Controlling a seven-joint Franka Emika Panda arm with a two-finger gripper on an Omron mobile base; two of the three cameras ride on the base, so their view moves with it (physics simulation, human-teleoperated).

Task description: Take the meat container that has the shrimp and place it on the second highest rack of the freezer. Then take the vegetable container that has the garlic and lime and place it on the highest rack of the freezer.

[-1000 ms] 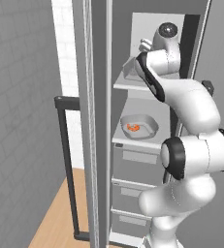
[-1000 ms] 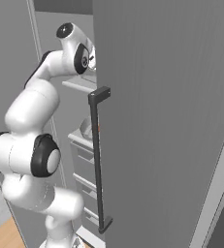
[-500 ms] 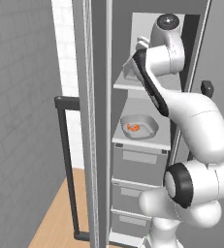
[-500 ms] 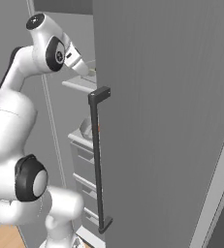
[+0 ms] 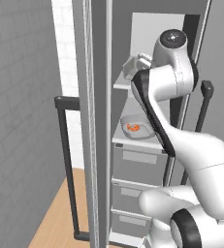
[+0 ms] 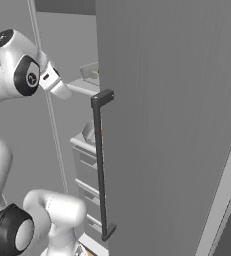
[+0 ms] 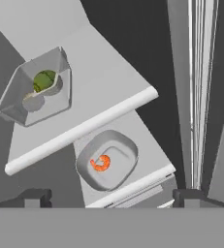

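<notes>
Vegetable container (image 7: 35, 87): angular grey tub with sloping walls, resting on the highest rack (image 7: 99, 63), a flat pale grey shelf with a rounded white front lip; well back from that lip, clear of the edge.
Contents: small dark green ball of a lime (image 7: 44, 80) beside a pale roundish garlic bulb (image 7: 34, 101), the two touching or nearly so, both inside the tub.
Meat container (image 7: 107, 159): shallow grey tub with rounded corners and a thick rim, seated on the lower shelf directly under the top one; small orange curled shrimp (image 7: 100, 163) in its middle.
Freezer (image 5: 147, 145): tall grey appliance, door swung wide, long dark bar handle (image 6: 101, 165) on the near side; grey drawers below the two shelves.
Gripper (image 7: 111, 198): two dark fingertips spread wide with nothing between them, holding nothing; set out in front of the shelves, apart from both tubs.
Progress, as judged: both tubs appear to sit on their named racks, so what remains seems to be a clean retreat.
Doing it well: draw straight out, away from the shelves; keep the fingers spread and level; no sideways sweep near the white shelf lip.
Risk: elbow and forearm stand close to the door edge and handle; a wide swing could knock them.
</notes>
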